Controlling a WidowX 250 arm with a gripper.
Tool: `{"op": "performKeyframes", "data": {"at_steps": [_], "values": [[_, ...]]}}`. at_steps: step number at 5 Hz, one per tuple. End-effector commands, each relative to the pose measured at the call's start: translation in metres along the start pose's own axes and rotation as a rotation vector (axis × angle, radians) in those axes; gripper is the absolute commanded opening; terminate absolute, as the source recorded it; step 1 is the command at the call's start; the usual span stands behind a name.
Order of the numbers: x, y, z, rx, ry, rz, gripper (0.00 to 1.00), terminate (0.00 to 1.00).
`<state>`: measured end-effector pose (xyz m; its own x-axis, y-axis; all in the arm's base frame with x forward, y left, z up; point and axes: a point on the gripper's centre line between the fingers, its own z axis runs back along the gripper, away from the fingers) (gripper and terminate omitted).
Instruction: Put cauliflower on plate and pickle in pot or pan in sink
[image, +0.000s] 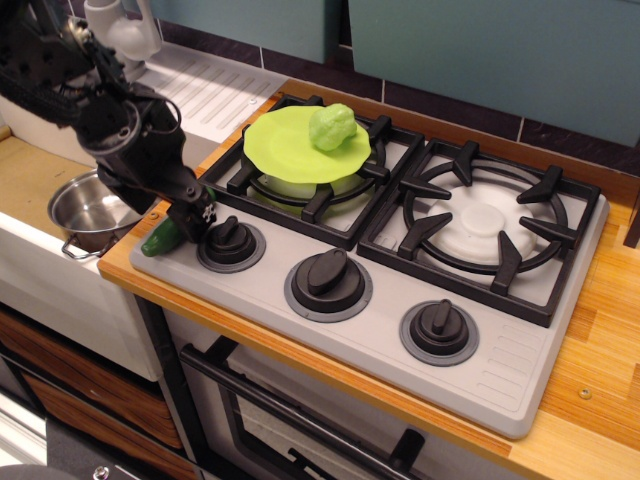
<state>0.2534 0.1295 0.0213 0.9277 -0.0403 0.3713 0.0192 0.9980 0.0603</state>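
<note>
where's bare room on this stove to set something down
Free: the right burner grate, and the wooden counter right of it. Crowded: the left grate holds the plate with the cauliflower; the gripper covers the pickle at the front-left corner.
</note>
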Motion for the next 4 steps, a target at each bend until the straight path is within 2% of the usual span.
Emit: {"op": "performKeyframes", "data": {"at_steps": [1,3,4], "values": [[0.009,0.000,0.011,-0.015,0.015,0.003,0.00,0.00],[0.031,0.007,0.025,-0.063,0.062,-0.002,0.00,0.00],[0.051,0.020,0.055,-0.068,0.123,-0.028,0.00,0.00]]}}
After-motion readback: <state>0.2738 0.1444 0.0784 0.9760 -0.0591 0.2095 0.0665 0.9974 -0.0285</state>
